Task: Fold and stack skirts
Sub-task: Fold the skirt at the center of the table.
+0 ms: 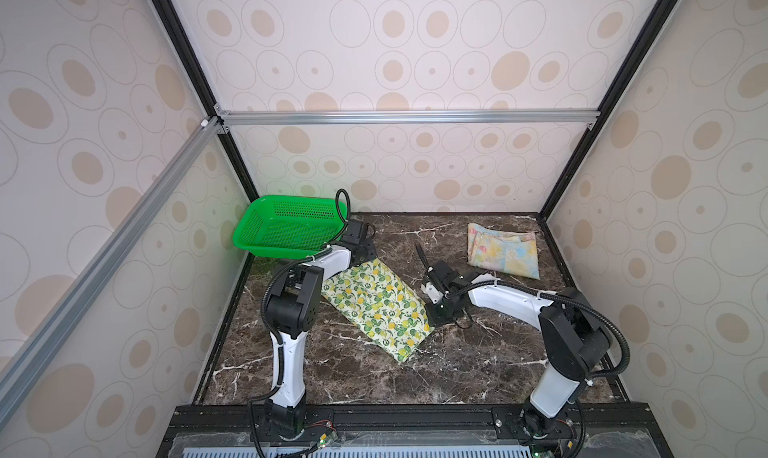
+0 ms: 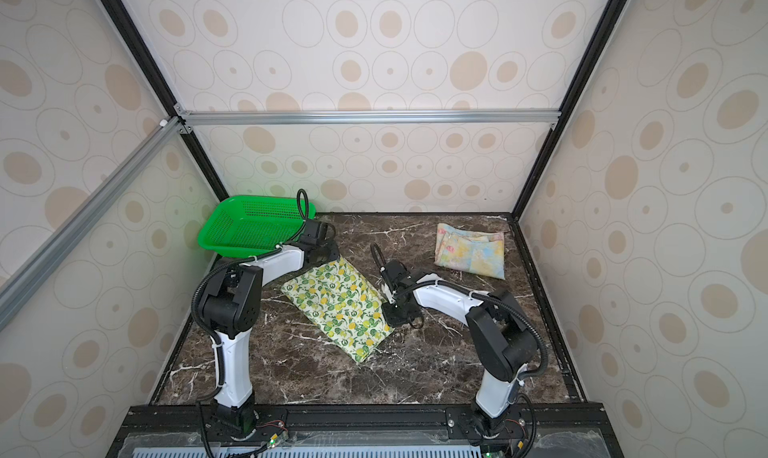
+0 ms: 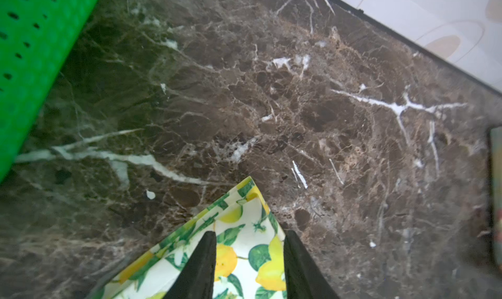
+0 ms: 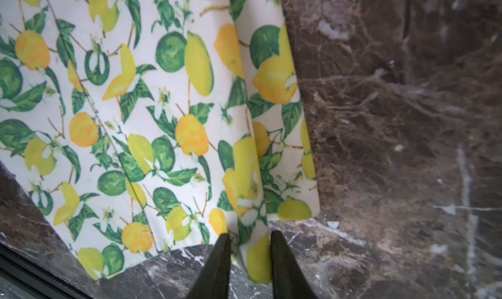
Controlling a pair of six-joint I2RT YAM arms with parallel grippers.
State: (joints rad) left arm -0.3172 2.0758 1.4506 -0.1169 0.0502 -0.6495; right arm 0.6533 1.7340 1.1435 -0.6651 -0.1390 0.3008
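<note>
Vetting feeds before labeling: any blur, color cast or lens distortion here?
Both top views: sharp, wide-angle splay of the frame rails, green basket tinting the wall beside it green. Left wrist: basket edge soft, marble table crisp. Right wrist: lemon skirt crisp, marble beyond it blurry.

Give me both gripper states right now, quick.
Left gripper: open, jaws apart over a corner of the lemon-print skirt, nothing held.
Right gripper: open, skirt's edge lies between the jaws, not clamped.
</note>
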